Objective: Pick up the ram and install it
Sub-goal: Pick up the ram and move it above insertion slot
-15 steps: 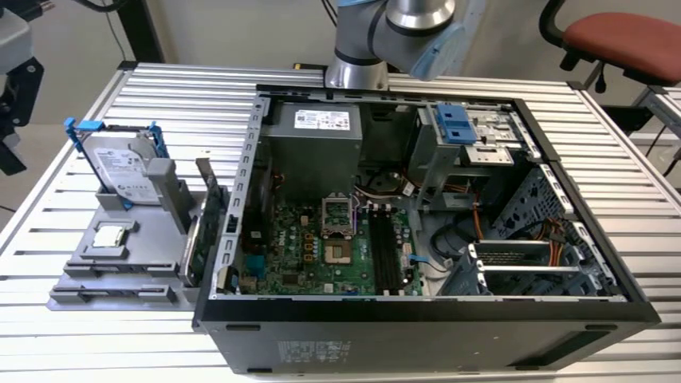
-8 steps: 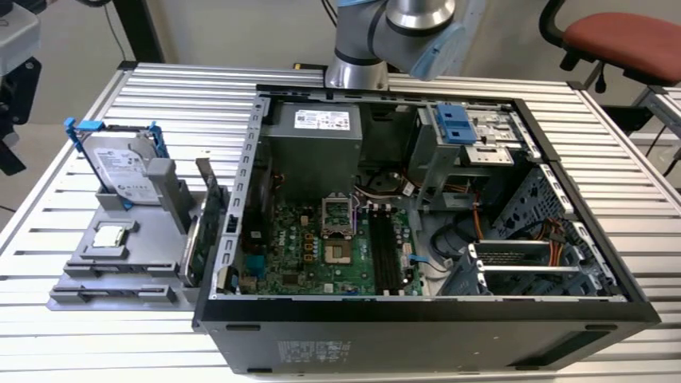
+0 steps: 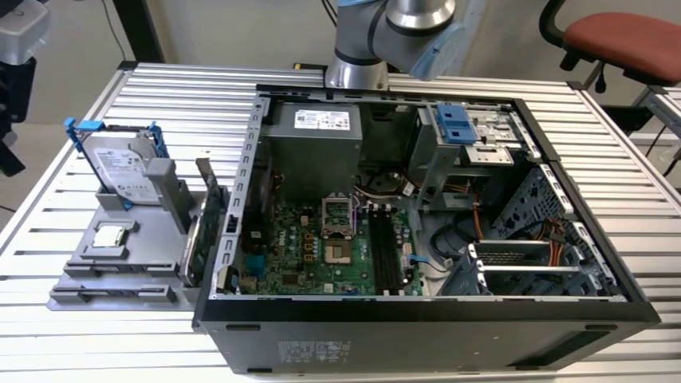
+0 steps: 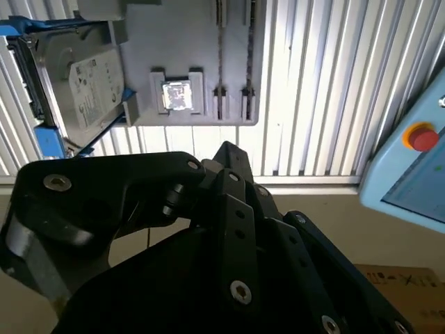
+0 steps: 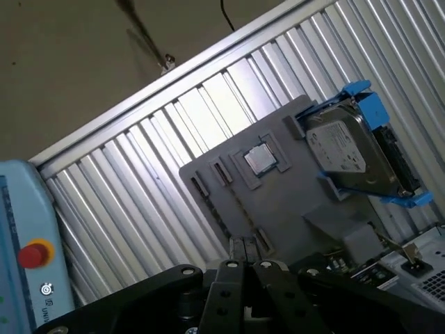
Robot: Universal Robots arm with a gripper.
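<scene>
**Ram in its holder, claw closed**

In the exterior view, the grey holder (image 3: 155, 249) sits at 9 o'clock from the computer case (image 3: 426, 309). The ram (image 4: 220, 49) stands edge-up in its slot, long axis 9-to-3. The claw (image 5: 243, 250) hangs above, fingers together.

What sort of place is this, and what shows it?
Likely a robotics lab bench for computer assembly: a robot arm, an open computer case on a slatted table, and a grey fixture holding a hard drive.
</scene>
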